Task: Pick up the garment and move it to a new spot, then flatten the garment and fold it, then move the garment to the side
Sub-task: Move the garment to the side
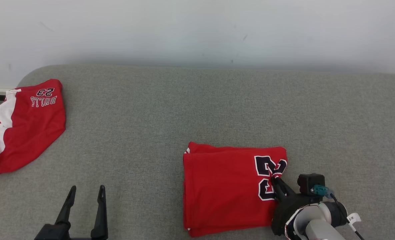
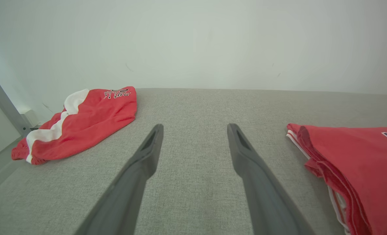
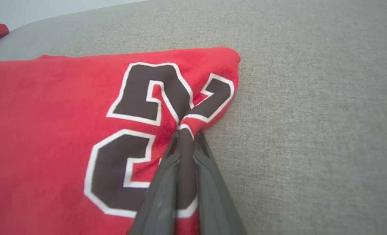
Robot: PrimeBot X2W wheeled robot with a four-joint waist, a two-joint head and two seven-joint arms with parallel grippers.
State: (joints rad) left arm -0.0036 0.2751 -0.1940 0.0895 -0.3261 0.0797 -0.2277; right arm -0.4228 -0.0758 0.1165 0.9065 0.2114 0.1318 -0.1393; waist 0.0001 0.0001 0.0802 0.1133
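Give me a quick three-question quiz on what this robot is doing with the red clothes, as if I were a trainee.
1. True or false: the right jaws are shut on the edge of the folded red jersey.
2. The left jaws are: A) shut on nothing, B) open over the grey surface, C) shut on the jersey.
3. Fill in: the second red garment, at the far left, shows BULLS and the number ___.
Key: 1 true; 2 B; 3 23.

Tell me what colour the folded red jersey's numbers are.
Jersey numbers: black, white outlines; right wrist view.
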